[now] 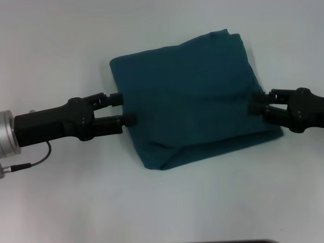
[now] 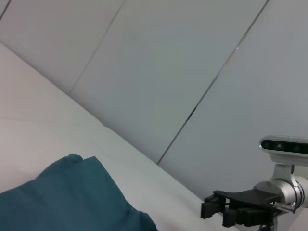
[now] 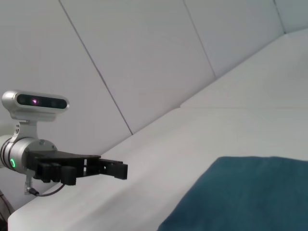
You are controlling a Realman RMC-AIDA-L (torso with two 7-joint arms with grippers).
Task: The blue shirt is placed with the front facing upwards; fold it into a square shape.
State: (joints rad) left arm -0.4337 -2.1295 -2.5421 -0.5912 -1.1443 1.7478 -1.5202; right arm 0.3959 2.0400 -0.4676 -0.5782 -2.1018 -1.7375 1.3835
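At folded blue shirt (image 1: pixel 190 96) edges, left claw (image 1: pixel 126 109) agape, right claw (image 1: pixel 254 103) barely open.

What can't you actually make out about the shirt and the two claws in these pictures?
- Lettering, collar and label of the blue shirt: hidden in every view, folded inside.
- Right gripper: head view, fingertips merge with dark cloth, so grip unclear.
- Left gripper: open at the shirt's edge; contact with cloth unclear.
- Wrist views: shirt cut off by picture edges.
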